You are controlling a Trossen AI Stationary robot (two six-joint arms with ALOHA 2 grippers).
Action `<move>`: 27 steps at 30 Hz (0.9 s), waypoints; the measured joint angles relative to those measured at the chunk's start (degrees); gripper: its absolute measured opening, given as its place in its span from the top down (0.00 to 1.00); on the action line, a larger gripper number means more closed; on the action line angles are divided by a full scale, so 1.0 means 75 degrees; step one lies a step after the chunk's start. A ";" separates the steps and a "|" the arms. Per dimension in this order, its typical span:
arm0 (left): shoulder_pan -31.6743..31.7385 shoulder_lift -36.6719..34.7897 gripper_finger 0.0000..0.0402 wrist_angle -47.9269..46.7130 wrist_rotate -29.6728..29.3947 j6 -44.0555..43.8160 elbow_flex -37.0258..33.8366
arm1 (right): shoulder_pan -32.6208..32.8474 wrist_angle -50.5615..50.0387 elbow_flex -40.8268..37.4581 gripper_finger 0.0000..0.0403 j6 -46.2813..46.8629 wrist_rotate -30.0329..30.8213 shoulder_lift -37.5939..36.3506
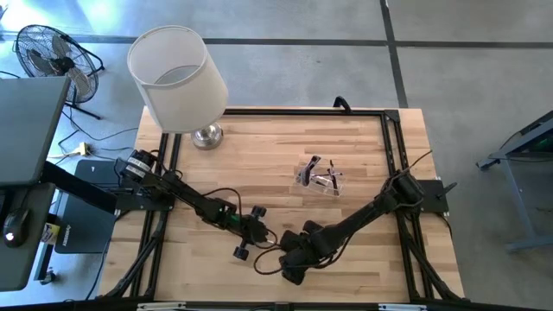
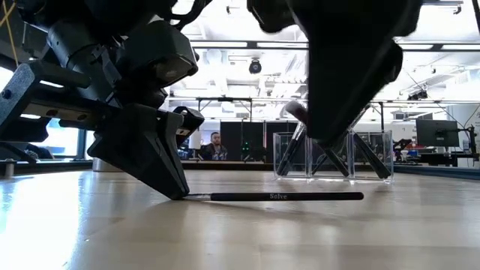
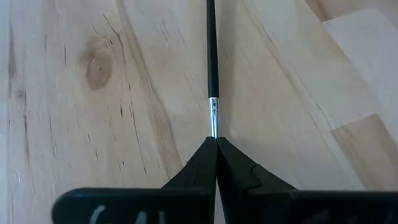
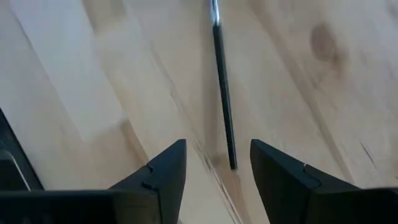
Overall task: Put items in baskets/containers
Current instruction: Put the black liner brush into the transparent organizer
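A slim black makeup brush (image 2: pixel 277 196) lies flat on the wooden table near its front edge. My left gripper (image 3: pixel 216 140) slants down onto the brush's silver ferrule end and is shut on it. My right gripper (image 4: pixel 217 168) hangs open above the brush's other end; the handle tip (image 4: pixel 232 163) shows between its fingers, untouched. Farther back stands the small clear box (image 1: pixel 321 179) with several brushes leaning in it, also seen in the low view as the clear box (image 2: pixel 334 154). My left gripper pinches the brush at its silver ferrule (image 3: pixel 214 118) between the two fingertips; the bristle tip is hidden between them. The fingers slant down from the table's left and lie in line with the brush. The brush rests full length on the table.
A lamp with a big white shade (image 1: pixel 177 78) and a metal foot (image 1: pixel 207 136) stands at the table's far left. Black rails (image 1: pixel 393 138) run along the table's edges. Bare wood lies between the grippers and the box.
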 joint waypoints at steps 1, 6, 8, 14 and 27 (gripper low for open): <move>0.0004 0.0005 1.00 0.0071 -0.0053 0.0000 0.0000 | -0.0039 -0.0129 0.0003 0.57 -0.0204 -0.0191 0.0000; 0.0206 0.0025 1.00 0.0396 0.0141 -0.0060 -0.0008 | -0.0195 -0.0775 0.0003 0.57 -0.0973 -0.0377 0.0000; 0.0292 0.0027 1.00 0.0443 0.0154 -0.0089 -0.0003 | -0.0259 -0.0856 0.0003 0.57 -0.1275 -0.0390 0.0000; 0.0415 0.0037 1.00 0.0715 0.0096 -0.0201 0.0000 | -0.0442 -0.0945 0.0008 0.57 -0.1912 -0.0447 0.0028; 0.0518 0.0042 1.00 0.0821 -0.0023 -0.0210 0.0000 | -0.0756 -0.1120 0.0055 0.61 -0.2329 -0.1146 0.0882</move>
